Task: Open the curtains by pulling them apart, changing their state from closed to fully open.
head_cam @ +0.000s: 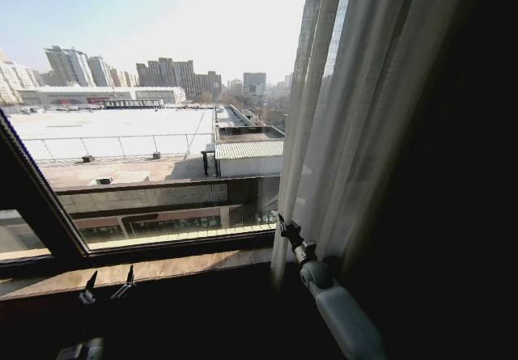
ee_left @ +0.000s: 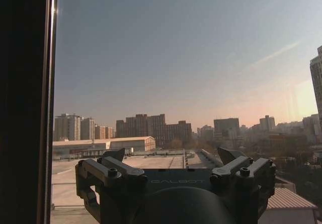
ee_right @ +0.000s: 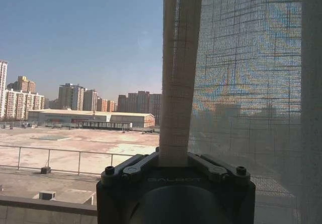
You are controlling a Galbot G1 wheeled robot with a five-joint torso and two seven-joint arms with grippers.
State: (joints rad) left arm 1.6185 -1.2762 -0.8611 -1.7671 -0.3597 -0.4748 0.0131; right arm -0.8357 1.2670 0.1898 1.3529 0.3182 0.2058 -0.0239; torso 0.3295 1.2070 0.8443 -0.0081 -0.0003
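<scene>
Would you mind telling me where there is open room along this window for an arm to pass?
The window sill is bare between the open left claw and the curtains. It is crowded at the curtain's edge, where the right claw pinches a fold.

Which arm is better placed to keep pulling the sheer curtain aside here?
Right. Its tool is shut on the curtain's leading edge, gathered at the window's right side. The left tool sits open and low by the sill, apart from any fabric, facing bare glass.

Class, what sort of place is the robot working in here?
Probably an upper-floor room at a window: sheer curtains hang beside the sill, with rooftops below and distant towers outside.
</scene>
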